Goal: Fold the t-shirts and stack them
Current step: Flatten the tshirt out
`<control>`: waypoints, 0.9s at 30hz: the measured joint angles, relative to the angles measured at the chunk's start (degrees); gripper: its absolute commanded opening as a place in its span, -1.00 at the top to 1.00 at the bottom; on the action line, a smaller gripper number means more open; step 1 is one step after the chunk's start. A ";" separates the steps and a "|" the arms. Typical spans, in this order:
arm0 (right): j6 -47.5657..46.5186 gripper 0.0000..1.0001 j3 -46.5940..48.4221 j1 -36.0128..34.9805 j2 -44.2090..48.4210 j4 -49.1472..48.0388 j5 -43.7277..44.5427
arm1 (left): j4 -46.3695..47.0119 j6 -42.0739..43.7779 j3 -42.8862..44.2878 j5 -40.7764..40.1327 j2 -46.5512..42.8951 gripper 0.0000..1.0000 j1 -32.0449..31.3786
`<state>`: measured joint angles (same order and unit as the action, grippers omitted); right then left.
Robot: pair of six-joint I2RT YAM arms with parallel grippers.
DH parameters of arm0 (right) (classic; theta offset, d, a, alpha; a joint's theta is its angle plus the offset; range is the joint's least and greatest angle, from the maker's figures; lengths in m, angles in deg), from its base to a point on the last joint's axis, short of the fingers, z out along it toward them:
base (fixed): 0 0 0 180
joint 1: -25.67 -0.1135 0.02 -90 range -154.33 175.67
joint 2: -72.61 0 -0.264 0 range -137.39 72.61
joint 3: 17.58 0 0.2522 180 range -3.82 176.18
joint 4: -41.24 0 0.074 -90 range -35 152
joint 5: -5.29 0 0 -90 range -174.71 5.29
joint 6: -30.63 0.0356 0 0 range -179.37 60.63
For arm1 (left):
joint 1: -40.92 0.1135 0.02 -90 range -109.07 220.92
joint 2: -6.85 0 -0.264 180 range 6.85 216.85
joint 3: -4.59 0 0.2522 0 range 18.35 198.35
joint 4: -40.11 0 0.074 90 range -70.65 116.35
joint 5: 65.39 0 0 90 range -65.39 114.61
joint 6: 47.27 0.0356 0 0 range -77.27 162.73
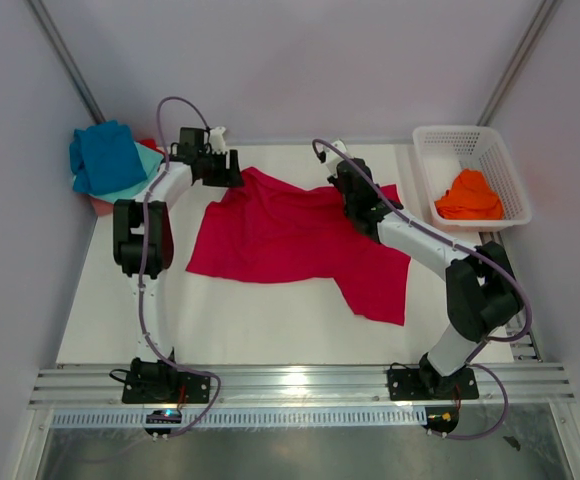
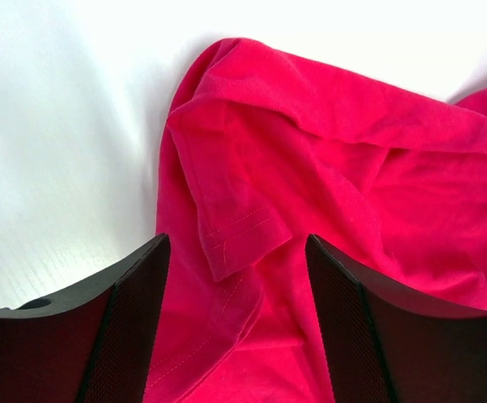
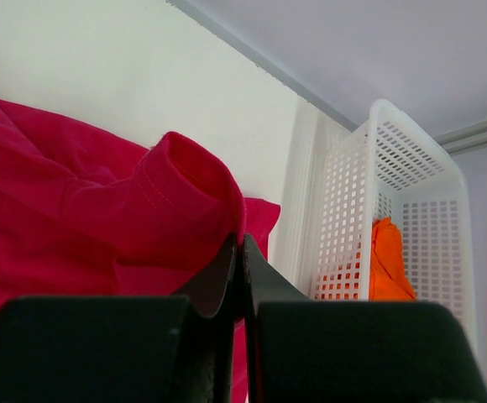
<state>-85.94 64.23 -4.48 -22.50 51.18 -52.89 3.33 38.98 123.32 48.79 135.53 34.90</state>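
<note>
1. Top view: the red shirt [image 1: 290, 240] lies rumpled mid-table, its long axis running 10 to 4 o'clock. The left gripper [image 1: 228, 170] hovers at its 10 o'clock corner, the right gripper [image 1: 342, 172] at its 1 o'clock.
2. Left wrist: the jaws are released and empty. A sleeve hem [image 2: 235, 239] lies dead ahead at 12 o'clock, nearest this arm.
3. Right wrist: the jaws are clenched on a shirt fold. The basket [image 3: 395, 168], holding an orange shirt [image 3: 388, 260], stands at 2 o'clock.

**Crimson t-shirt** [image 1: 280, 235]: far right shoulder lies under the right arm [image 1: 410, 235]; both wrist views crop it.
**Far left of it:** blue t-shirt [image 1: 105, 155] covers most of a teal t-shirt [image 1: 148, 163] and a reddish sliver [image 1: 97, 204] (exact colour unsure from here).
**Right of it:** orange t-shirt [image 1: 468, 195], bunched and partly screened by the basket [image 1: 455, 131] lattice.
</note>
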 measured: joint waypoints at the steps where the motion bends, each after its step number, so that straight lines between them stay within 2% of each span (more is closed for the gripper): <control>1: 0.00 0.94 0.00 0.00 -0.04 0.00 0.00 | 0.02 0.00 0.11 0.00 0.00 -0.32 0.00; 27: -0.02 0.94 0.00 0.00 -0.15 0.00 0.00 | 0.02 -0.09 0.33 0.44 1.79 -0.19 0.00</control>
<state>-85.96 64.23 -4.48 -22.65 51.18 -52.89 3.35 38.90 123.65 49.23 137.32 34.90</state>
